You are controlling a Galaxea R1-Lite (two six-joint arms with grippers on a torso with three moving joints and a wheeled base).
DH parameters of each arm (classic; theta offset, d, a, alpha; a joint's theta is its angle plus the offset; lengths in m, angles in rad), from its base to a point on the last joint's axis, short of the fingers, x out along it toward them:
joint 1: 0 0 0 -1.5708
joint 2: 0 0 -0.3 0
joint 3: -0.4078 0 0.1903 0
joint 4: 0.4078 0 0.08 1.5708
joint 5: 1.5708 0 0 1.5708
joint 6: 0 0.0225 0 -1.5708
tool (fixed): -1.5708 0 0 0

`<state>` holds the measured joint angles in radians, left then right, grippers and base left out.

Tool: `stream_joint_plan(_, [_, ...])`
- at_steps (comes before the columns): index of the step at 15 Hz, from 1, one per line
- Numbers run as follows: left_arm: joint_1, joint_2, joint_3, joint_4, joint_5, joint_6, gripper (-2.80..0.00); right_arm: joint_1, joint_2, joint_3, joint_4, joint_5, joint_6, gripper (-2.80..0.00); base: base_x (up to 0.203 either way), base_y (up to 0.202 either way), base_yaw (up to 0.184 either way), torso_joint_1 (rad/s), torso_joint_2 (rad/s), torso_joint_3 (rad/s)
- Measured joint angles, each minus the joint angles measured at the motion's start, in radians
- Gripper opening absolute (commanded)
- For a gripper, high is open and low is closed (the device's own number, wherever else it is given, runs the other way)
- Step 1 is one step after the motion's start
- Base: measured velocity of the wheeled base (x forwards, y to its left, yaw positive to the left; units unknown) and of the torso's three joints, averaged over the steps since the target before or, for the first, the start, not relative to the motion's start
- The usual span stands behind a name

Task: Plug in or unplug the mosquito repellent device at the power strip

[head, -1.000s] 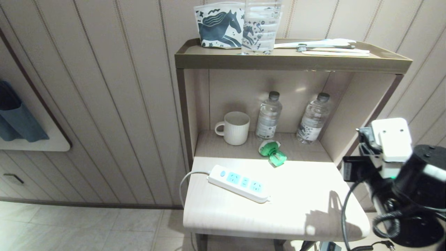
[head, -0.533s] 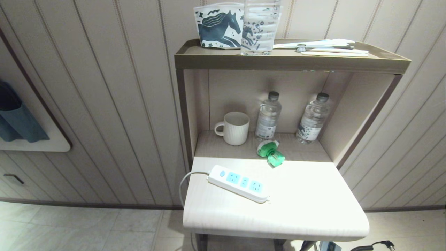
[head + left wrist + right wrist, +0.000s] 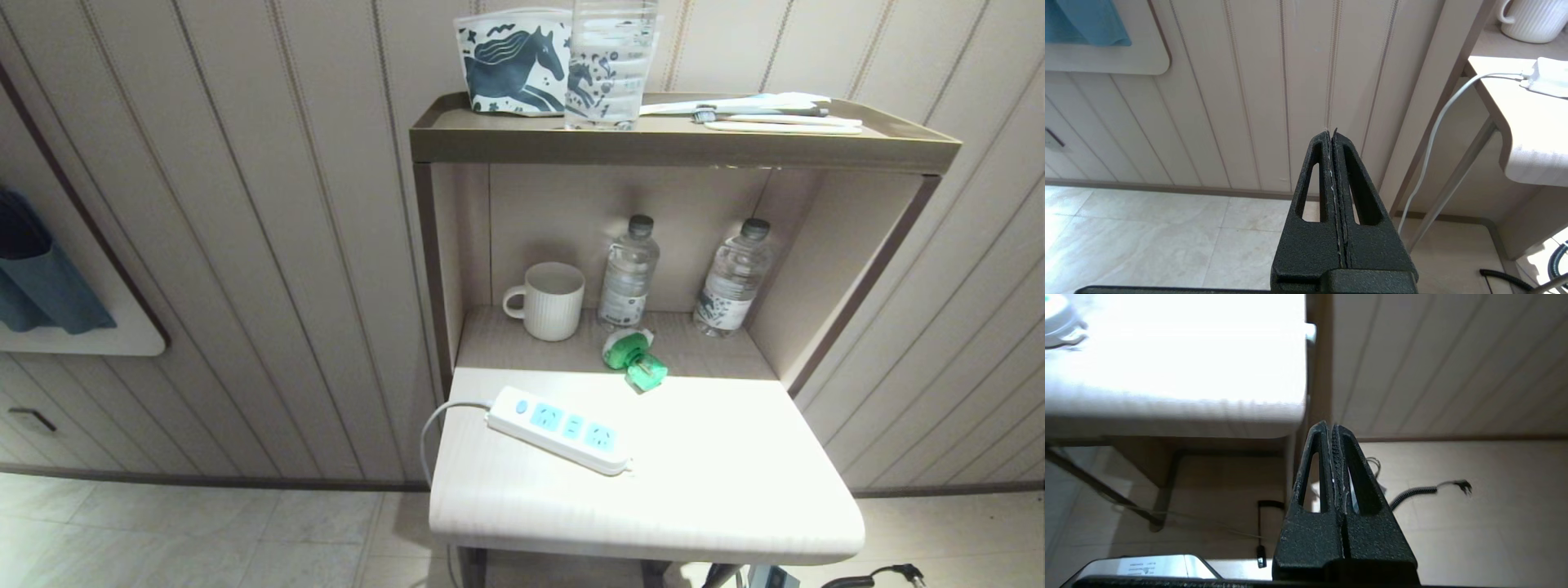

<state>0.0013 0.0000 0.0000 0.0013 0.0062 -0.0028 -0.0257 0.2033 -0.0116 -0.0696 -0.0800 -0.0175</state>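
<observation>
On the pale table (image 3: 735,490), no readable writing; both claws pressed together, empty.

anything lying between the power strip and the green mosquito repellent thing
Nothing. In the head view only bare tabletop separates the power strip from the mosquito repellent device, which lies on its side at the edge of the shelf recess.

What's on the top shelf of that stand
On the top shelf: a horse-print pouch, a clear bottle partly covering it, and pale flat utensils lying down. The pouch's inside is hidden.
</observation>
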Motion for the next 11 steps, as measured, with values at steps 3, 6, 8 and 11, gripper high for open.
stream_joint_plan(3, [0.0,0.0,0.0,-0.001,0.0,0.0,-2.8,0.02,-0.134,0.002,0.078,0.068,-0.011,-2.8,0.0,0.0,0.0,0.0,0.0,0.0])
stream_joint_plan(6, [0.0,0.0,0.0,-0.001,-0.001,0.0,-2.8,0.031,-0.185,0.01,0.07,0.055,0.022,-2.8,0.0,0.0,0.0,0.0,0.0,0.0])
stream_joint_plan(8, [0.0,0.0,0.0,-0.001,-0.001,0.0,-2.8,0.033,-0.198,0.011,0.072,0.055,0.025,-2.8,0.0,0.0,0.0,0.0,0.0,0.0])
stream_joint_plan(11, [0.0,0.0,0.0,-0.001,0.0,0.0,-2.8,0.033,-0.205,0.012,0.073,0.054,0.019,-2.8,0.0,0.0,0.0,0.0,0.0,0.0])
